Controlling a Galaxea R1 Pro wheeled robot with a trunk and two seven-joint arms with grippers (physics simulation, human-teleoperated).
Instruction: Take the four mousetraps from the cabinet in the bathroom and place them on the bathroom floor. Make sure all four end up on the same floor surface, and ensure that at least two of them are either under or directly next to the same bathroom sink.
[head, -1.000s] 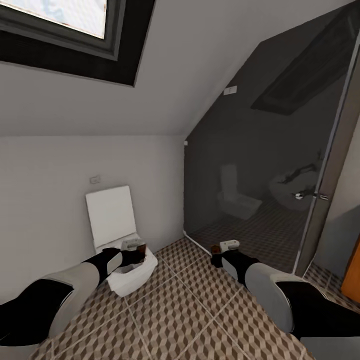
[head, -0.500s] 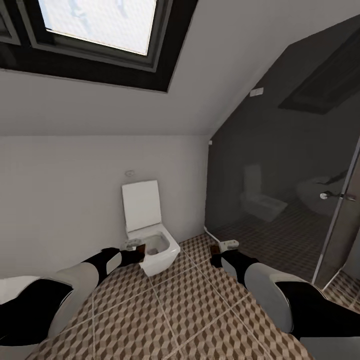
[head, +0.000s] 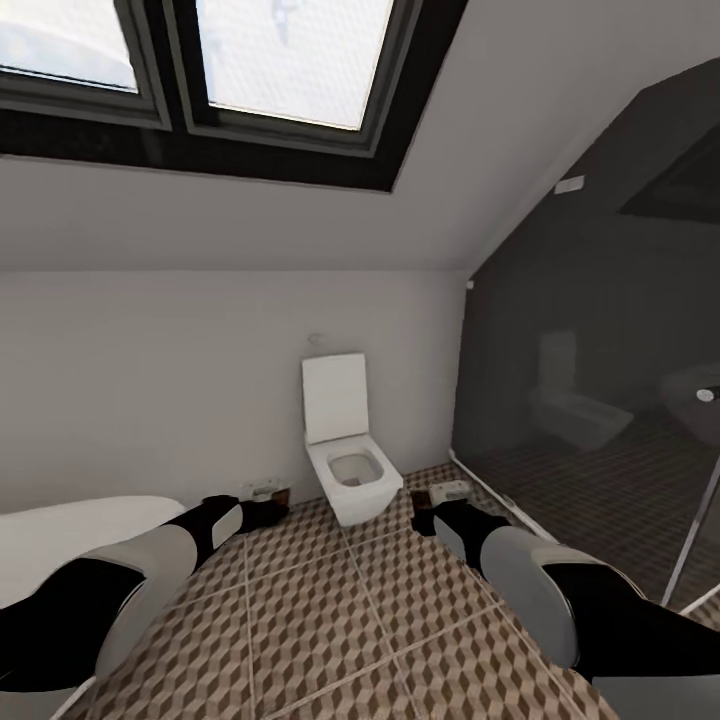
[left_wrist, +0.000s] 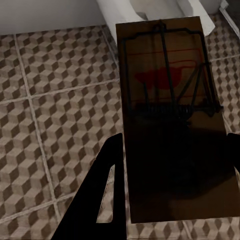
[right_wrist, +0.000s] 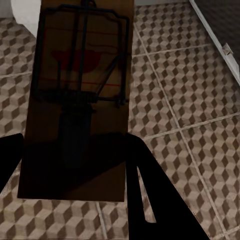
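From the head camera, both arms reach forward and low over the bathroom floor (head: 350, 620), the cube-patterned tiles running up to a white toilet (head: 350, 470) with its lid raised against the back wall. The left gripper (head: 268, 497) sits just short of the toilet's left side with a small brown mousetrap (head: 283, 496) at its tip; the right gripper (head: 432, 497) sits just off the toilet's right side with a second mousetrap (head: 421, 497) at its tip. A white tub rim (head: 80, 530) lies outboard of the left arm, a dark glass shower screen (head: 590, 400) outboard of the right, and a skylight (head: 250, 60) sits overhead.

On the left wrist camera, the left gripper (left_wrist: 170, 190) is clamped on its mousetrap (left_wrist: 170, 115), dark fingers (left_wrist: 102, 195) against both long edges, wire spring and red mark facing up, tiles beneath and the toilet base (left_wrist: 150, 12) just beyond the trap's far end.

On the right wrist camera, the right gripper (right_wrist: 75, 170) is clamped on the other mousetrap (right_wrist: 80, 95) the same way, held above the tiles, fingers (right_wrist: 150, 195) flanking it.
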